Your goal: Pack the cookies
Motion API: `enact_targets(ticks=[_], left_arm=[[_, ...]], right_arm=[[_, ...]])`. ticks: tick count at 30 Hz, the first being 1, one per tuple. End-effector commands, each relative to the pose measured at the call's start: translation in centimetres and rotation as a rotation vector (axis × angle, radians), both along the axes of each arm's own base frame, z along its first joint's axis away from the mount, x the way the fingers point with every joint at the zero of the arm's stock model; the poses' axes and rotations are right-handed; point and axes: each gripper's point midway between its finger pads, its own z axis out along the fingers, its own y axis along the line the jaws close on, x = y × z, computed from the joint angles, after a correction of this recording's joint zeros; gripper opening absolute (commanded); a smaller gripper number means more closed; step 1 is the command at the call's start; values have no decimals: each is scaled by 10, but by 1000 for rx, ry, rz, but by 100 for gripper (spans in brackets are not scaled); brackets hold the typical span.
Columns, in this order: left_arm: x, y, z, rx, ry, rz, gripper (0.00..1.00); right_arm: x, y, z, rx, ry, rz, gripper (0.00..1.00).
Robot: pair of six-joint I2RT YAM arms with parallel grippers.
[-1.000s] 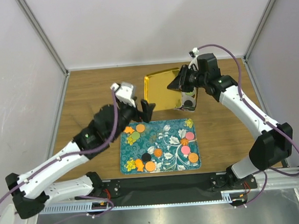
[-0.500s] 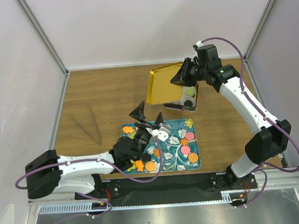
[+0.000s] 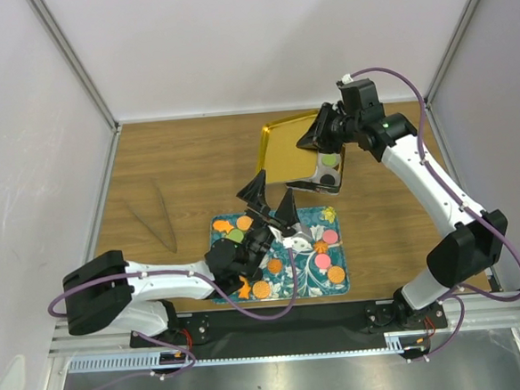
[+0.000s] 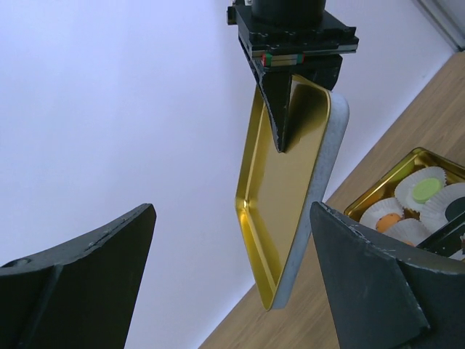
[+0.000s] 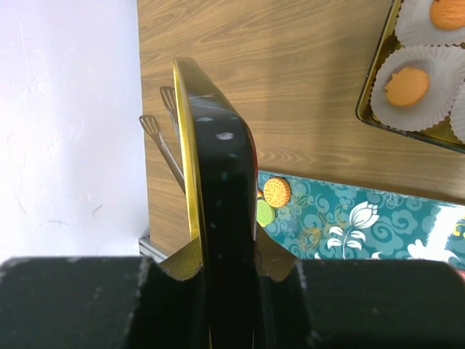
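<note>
Several small round cookies in orange (image 3: 261, 289), pink (image 3: 323, 260) and green (image 3: 234, 237) lie on the teal flowered tray (image 3: 308, 218). My left gripper (image 3: 272, 199) is open and empty; it points upward above the tray's far edge. My right gripper (image 3: 314, 140) is shut on the gold lid (image 3: 286, 153) and holds it tilted on edge beside the gold box (image 3: 328, 174). The box holds white paper cups with a green and a black cookie. In the left wrist view the lid (image 4: 287, 182) hangs between my open fingers (image 4: 80, 276). In the right wrist view the lid (image 5: 218, 203) shows edge-on.
The gold box also shows in the left wrist view (image 4: 407, 163) and the right wrist view (image 5: 378, 80), with orange cookies in its cups. An orange cookie (image 5: 276, 191) lies at the teal tray's corner. White walls enclose the wooden table (image 3: 168, 157).
My left arm has folded back, and its gripper now points up over the tray. My right gripper has tilted the gold lid up on edge; it has hardly moved in the last half second.
</note>
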Motion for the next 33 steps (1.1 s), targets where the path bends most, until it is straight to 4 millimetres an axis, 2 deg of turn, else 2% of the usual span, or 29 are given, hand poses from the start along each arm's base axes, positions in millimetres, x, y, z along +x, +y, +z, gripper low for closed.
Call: enact_targets(ticks=[1,8,16,22,25,33], left_arm=[[-7,-11,25,-46,-52,-53,93],[-8,-30,12,6,-34,-100,94],[0,-40,6,52,-54,-71,94],[17,-35,16,21,-83,24,93],[21,-39,12,49,-93,41,92],[30,-27,29,-15,-132,103,78]], right_arm=[[-4,-2,39,48,-92,-15,0],[-5,-3,46,59,-100,-18,0],[-13,-2,53,69,-114,-5,0],[-23,-4,55,77,-123,-7,0],[-27,-5,53,85,-124,-6,0],[-36,-7,42,82,-108,0,0]])
